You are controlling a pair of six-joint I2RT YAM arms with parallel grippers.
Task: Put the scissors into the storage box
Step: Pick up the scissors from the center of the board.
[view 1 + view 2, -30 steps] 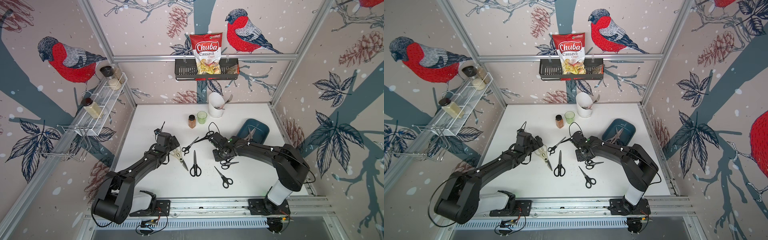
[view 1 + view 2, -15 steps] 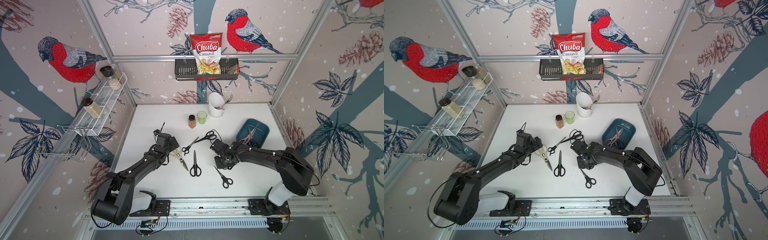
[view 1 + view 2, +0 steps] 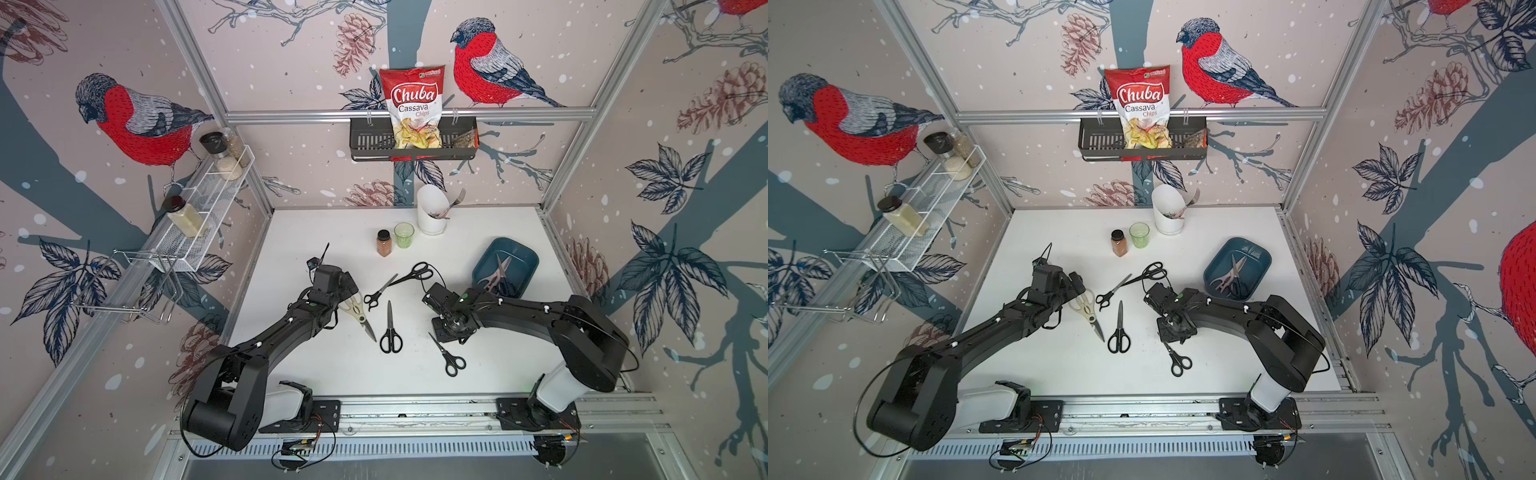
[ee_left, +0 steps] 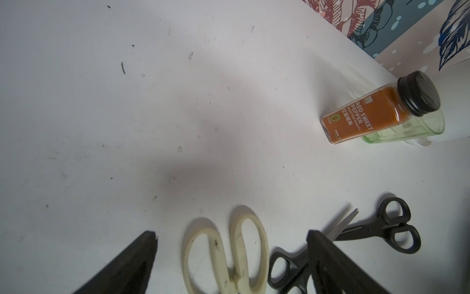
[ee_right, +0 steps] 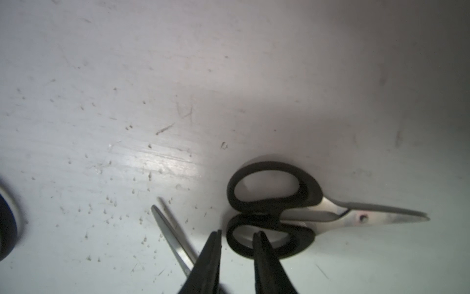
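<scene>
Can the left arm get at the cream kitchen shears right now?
Probably yes: the left pincer hangs open over the handles of the cream shears, nothing covering them. Small black scissors lie close beside.

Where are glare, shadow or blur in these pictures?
Right wrist view: a glare patch on the table, dimmer around the black scissors. Left wrist view: a soft dark shadow across the table's middle, yet the spice jar label reads sharp. In both top views: frame posts splayed by the wide lens.

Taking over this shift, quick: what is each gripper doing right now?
Left gripper: open, holding nothing.
Right gripper: jaws narrow, astride one handle ring of the small black-handled steel scissors; whether clamped cannot be told.
</scene>
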